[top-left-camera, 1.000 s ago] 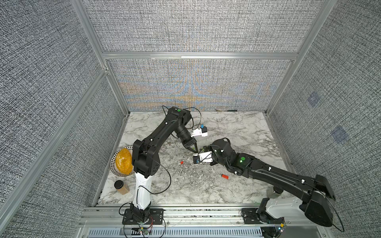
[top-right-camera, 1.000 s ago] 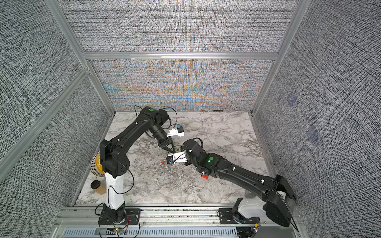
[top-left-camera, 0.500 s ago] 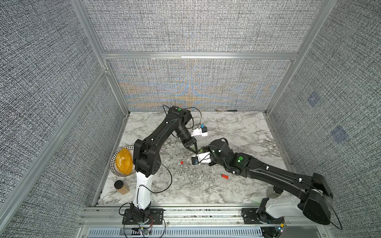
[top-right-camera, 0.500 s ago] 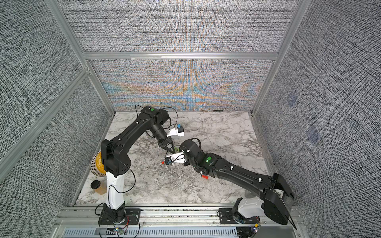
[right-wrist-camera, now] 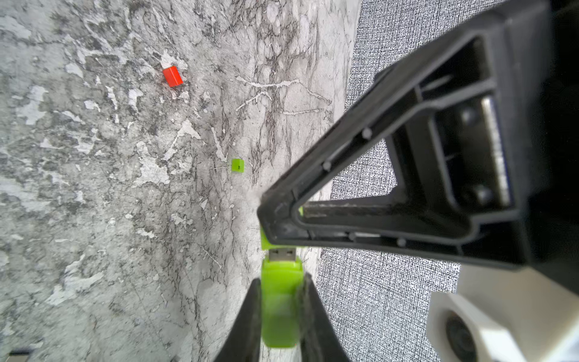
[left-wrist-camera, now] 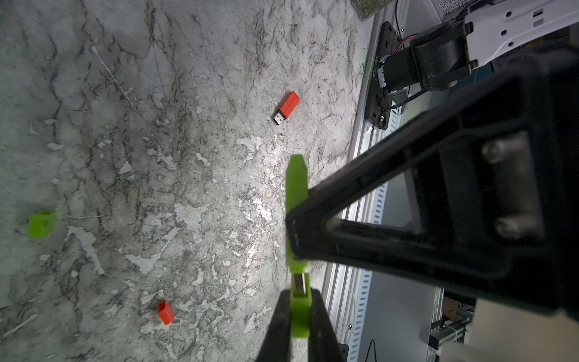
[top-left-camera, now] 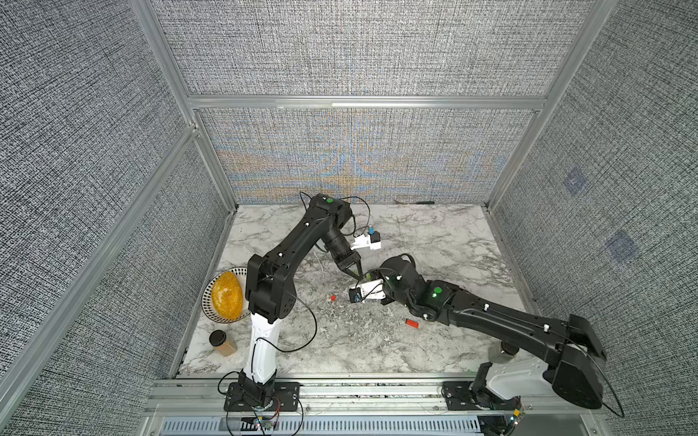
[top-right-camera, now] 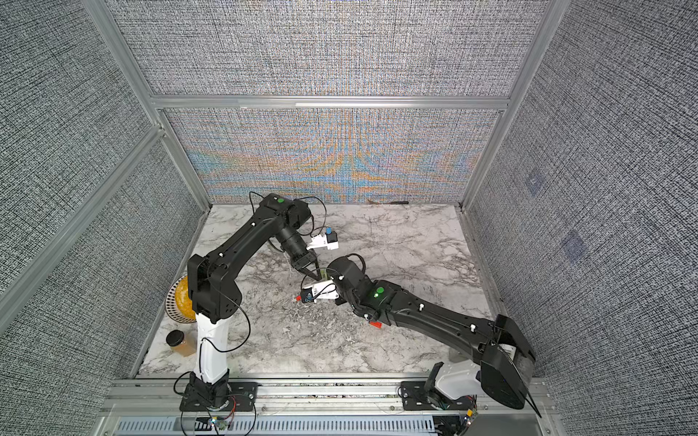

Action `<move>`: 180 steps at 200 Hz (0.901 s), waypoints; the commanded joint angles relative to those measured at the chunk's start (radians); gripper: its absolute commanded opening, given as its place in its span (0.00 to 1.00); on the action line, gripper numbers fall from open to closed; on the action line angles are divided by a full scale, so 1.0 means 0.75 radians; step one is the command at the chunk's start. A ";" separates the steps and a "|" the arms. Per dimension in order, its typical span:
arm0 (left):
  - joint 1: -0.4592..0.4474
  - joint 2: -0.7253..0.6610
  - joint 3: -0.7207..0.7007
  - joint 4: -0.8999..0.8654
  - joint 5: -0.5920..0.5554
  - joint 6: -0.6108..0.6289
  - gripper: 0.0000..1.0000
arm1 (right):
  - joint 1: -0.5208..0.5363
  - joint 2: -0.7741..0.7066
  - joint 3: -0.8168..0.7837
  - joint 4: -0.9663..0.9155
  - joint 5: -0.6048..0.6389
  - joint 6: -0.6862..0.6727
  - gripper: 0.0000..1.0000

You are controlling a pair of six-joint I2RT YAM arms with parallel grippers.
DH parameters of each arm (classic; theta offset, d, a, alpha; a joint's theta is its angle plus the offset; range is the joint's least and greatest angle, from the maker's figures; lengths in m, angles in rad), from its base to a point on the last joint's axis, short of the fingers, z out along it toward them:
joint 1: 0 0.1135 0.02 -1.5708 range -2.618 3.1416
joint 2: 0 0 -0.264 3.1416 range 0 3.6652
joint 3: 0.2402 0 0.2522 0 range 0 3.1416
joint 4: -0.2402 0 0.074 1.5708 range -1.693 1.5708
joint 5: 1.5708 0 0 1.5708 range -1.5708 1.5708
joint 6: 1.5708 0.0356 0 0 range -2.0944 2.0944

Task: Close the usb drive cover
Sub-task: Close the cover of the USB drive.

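In both top views the small red plastic usb drive [top-left-camera: 412, 323] lies on the marble counter [top-left-camera: 434, 241], its tiny red cover [top-left-camera: 333, 298] apart. Left wrist: the left gripper [left-wrist-camera: 299, 296] pinches a green cap [left-wrist-camera: 300, 318]. Right wrist: the right gripper [right-wrist-camera: 282, 282] pinches a green stick [right-wrist-camera: 280, 313].

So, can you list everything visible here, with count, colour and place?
usb drive: one, red-orange, on the table, plug bare.
cover: one, red, loose on the table, apart from the usb drive.
green drive: one, bright green, in the right gripper.
green cap: one, green, in the left gripper, at that drive's plug.
loose green piece: one, green, on the table.
plate: one, striped, at the table's edge, holding a yellow lump.
jar: one, brownish, dark lid, near the plate.
table: one, grey marble.
left gripper: shut on the green cap.
right gripper: shut on the green drive.
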 commanded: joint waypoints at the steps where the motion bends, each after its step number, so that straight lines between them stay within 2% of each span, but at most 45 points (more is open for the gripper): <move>1: 0.000 0.013 0.023 -0.082 0.036 0.022 0.02 | 0.012 -0.001 0.022 0.038 -0.045 -0.016 0.06; 95: 0.000 0.052 0.064 -0.143 0.052 0.055 0.01 | 0.030 -0.006 0.030 0.099 -0.005 -0.117 0.03; 180: 0.000 0.050 0.116 -0.162 0.162 0.083 0.00 | 0.068 0.012 0.065 0.101 -0.150 -0.132 0.00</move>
